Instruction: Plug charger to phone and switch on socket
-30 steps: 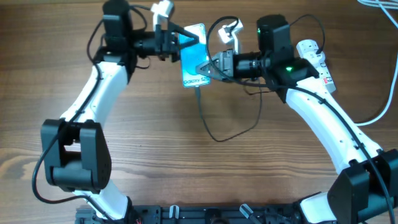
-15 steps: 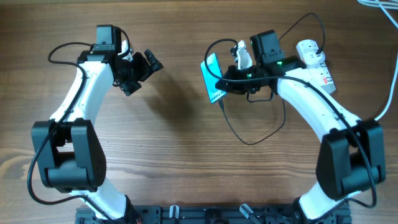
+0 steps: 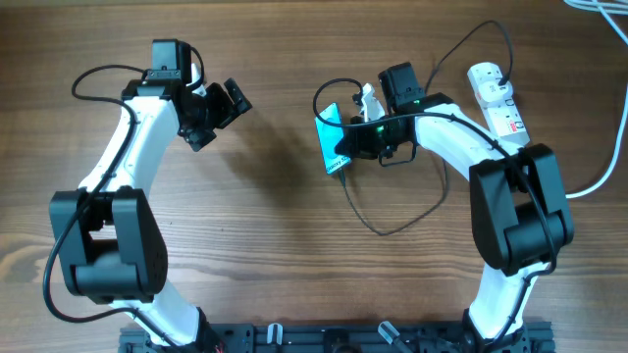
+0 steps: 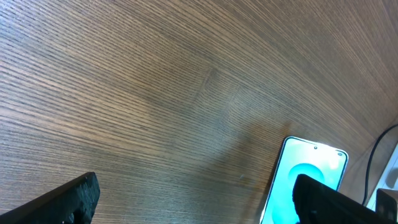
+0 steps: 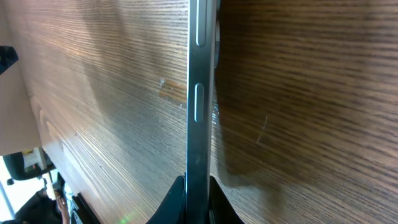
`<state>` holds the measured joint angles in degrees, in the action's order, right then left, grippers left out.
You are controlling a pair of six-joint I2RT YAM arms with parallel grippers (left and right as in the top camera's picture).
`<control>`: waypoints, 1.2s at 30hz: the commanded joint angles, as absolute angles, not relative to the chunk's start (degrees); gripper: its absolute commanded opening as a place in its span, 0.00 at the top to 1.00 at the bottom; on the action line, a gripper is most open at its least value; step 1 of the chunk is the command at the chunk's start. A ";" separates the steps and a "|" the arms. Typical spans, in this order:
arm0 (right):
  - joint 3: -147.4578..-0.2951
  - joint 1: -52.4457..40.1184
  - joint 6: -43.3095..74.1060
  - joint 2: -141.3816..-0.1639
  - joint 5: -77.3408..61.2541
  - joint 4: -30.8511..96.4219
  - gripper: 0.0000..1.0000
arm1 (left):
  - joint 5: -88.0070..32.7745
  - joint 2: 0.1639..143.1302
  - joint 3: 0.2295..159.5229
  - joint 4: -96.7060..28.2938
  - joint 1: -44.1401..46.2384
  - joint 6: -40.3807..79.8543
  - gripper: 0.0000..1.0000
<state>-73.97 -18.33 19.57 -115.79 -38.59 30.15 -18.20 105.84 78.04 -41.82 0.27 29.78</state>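
Note:
My right gripper [image 3: 345,143] is shut on the phone [image 3: 331,142], holding it tilted on edge above the table at centre; its turquoise screen faces left. In the right wrist view the phone's thin edge [image 5: 198,93] runs up from between my fingers [image 5: 198,186]. The thin black charger cable [image 3: 392,221] leads from the phone's lower end, loops over the table and runs up to the white socket strip [image 3: 498,98] at the far right. My left gripper [image 3: 224,108] is open and empty at the upper left; its view shows the phone [image 4: 305,180] at the lower right.
A thick white cord [image 3: 608,167] runs down the right edge from the socket strip. Bare wooden table [image 3: 265,226] lies between the arms and in front. The arm bases stand at the front edge.
My left gripper let go of the phone and drew back to the left. My right gripper carried the phone to the right, with the cable trailing, then shifted slightly left and down.

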 commanded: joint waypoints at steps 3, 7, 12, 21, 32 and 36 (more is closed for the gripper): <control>-70.52 -18.79 19.66 -116.79 -37.91 28.64 0.96 | -17.28 105.78 77.89 -41.85 0.58 28.69 0.00; -70.48 -18.79 19.70 -116.79 -36.97 27.20 0.95 | -17.28 105.78 77.89 -41.85 0.58 28.69 0.00; -69.36 -20.08 19.62 -116.79 -36.75 26.89 0.80 | -17.28 105.78 77.89 -41.85 0.58 28.69 0.00; -66.98 -20.47 23.86 -116.79 -31.79 23.68 0.66 | -17.28 105.78 77.89 -41.85 0.58 28.69 0.00; -69.82 -17.06 27.66 -116.66 -23.35 22.13 0.24 | -17.26 105.78 77.89 -41.85 0.58 28.71 0.00; -69.80 -15.99 27.35 -116.68 -13.78 15.07 0.00 | -17.26 105.78 77.89 -41.63 0.58 28.71 0.00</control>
<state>-70.65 -16.47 27.38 -115.04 -25.23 17.15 -17.80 105.84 78.04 -41.78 0.27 29.78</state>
